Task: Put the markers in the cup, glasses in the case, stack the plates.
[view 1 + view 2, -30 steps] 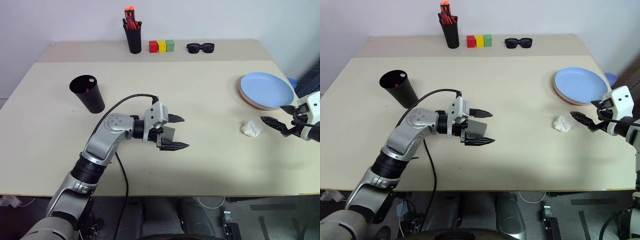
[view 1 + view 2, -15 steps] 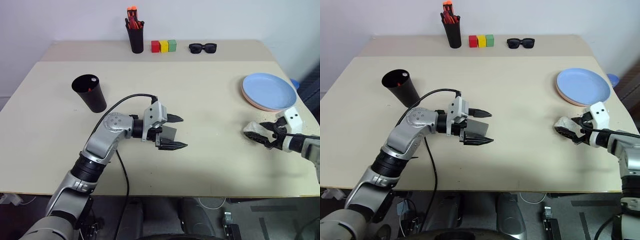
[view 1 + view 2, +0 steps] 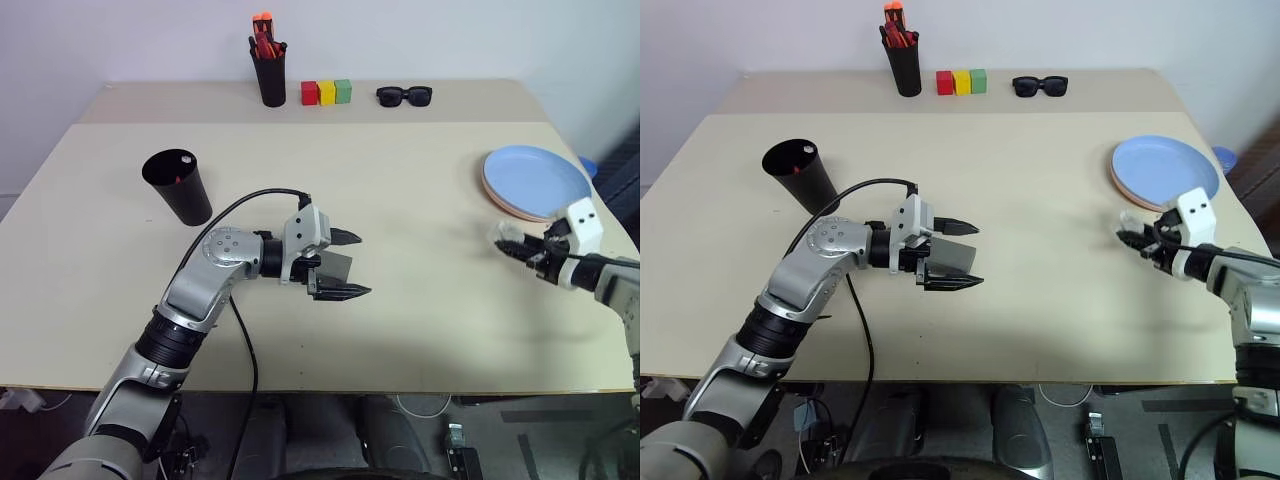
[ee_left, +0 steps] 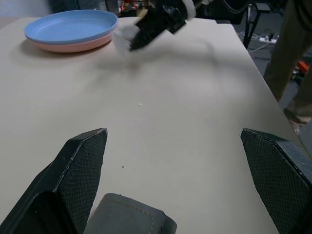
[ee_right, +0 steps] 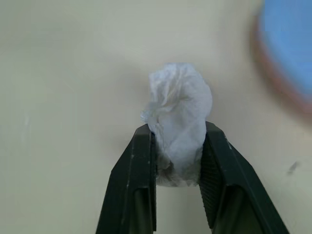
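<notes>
Right gripper (image 5: pixel 178 146): jaws clamped on a crumpled white paper wad (image 5: pixel 179 122), which sticks out past the fingertips. It sits just off the near edge of the plates (image 3: pixel 537 180): light blue stacked on pink, so that part looks done.

Left gripper (image 3: pixel 338 264): jaws spread wide, holding nothing, over mid-table. A grey pad shows between its fingers, possibly the case (image 4: pixel 127 215); you can't be sure from this angle.

Cup (image 3: pixel 178 187) stands upright, far left, something red inside, likely a marker.

The wad is a task item. Your right arm is the one near the plates; the left is nearer the cup. Watch the plate rim when swinging the wad clear.
</notes>
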{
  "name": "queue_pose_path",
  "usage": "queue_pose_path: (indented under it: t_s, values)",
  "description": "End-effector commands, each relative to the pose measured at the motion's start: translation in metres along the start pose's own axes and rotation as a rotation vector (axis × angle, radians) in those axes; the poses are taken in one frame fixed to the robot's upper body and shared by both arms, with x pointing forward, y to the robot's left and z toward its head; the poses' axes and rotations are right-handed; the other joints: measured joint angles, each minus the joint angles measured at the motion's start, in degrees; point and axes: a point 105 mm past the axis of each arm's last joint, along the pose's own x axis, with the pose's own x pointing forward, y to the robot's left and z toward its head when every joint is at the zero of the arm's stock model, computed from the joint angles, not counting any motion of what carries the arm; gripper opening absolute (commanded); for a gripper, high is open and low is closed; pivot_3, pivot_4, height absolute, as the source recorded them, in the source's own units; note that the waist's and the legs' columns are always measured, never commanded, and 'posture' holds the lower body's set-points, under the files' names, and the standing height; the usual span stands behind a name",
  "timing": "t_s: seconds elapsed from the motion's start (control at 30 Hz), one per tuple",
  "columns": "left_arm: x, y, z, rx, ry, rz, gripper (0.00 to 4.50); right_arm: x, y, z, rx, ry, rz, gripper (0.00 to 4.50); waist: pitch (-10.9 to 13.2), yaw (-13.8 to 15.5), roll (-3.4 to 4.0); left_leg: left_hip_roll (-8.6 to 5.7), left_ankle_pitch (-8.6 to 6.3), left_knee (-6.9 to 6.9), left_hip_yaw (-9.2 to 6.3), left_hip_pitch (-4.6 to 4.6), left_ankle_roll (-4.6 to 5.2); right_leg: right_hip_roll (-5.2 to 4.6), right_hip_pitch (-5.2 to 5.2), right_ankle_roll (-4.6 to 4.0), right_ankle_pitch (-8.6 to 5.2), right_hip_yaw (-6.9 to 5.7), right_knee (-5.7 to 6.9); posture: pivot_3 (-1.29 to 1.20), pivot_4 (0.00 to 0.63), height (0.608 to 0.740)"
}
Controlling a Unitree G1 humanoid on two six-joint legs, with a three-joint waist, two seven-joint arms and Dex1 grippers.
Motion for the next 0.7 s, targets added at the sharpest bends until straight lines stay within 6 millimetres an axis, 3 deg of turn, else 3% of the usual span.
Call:
queue_pose_path:
  t_s: [0.03, 0.13, 0.2, 0.5, 0.6, 0.7]
  values:
    - [-0.001, -0.001, 0.009, 0.036, -0.022, 0.002, 4.50, 0.000, -0.020, 0.023, -0.060, -0.095, -0.094, 1.13, 0.0, 0.1, -0.01, 0.00, 0.00, -0.01, -0.01, 0.00, 0.00, 0.01, 0.00, 0.00, 0.00, -0.01, -0.01, 0.00, 0.150, 0.740]
    - [-0.001, 0.000, 0.009, 0.037, -0.020, 0.020, 4.50, 0.015, -0.055, 0.036, -0.101, -0.129, -0.291, 1.13, 0.0, 0.0, 0.01, 0.00, 0.00, -0.03, 0.00, -0.04, 0.00, -0.02, 0.00, 0.00, 0.00, -0.01, -0.05, 0.00, 0.150, 0.740]
    - [-0.002, 0.002, 0.008, 0.042, -0.016, 0.039, 4.50, 0.023, -0.068, 0.039, -0.101, -0.135, -0.370, 1.13, 0.0, -0.2, 0.02, -0.01, 0.00, -0.02, 0.15, -0.03, 0.00, -0.05, -0.05, 0.02, 0.02, 0.09, -0.09, 0.00, 0.150, 0.740]
    - [-0.013, 0.005, 0.008, 0.029, -0.009, 0.128, 4.50, 0.044, -0.072, 0.027, -0.137, -0.056, -0.472, 1.13, 0.0, 0.0, 0.02, 0.00, -0.03, -0.18, 0.19, -0.14, 0.06, -0.06, -0.22, 0.03, 0.02, 0.14, -0.15, 0.00, 0.150, 0.740]
    - [-0.016, 0.007, 0.009, 0.021, -0.010, 0.157, 4.50, 0.047, -0.070, 0.024, -0.137, -0.040, -0.472, 2.29, 0.0, -0.1, 0.02, -0.01, -0.03, -0.16, 0.19, -0.14, 0.06, -0.05, -0.22, 0.03, 0.03, 0.15, -0.14, 0.00, 0.150, 0.740]
    - [-0.019, 0.012, 0.011, 0.009, -0.023, 0.197, 4.50, 0.047, -0.071, 0.025, -0.139, -0.047, -0.490, 3.77, 0.0, -0.2, 0.02, -0.01, -0.03, -0.11, 0.19, -0.10, 0.06, -0.04, -0.18, 0.03, 0.03, 0.15, -0.11, 0.00, 0.150, 0.740]
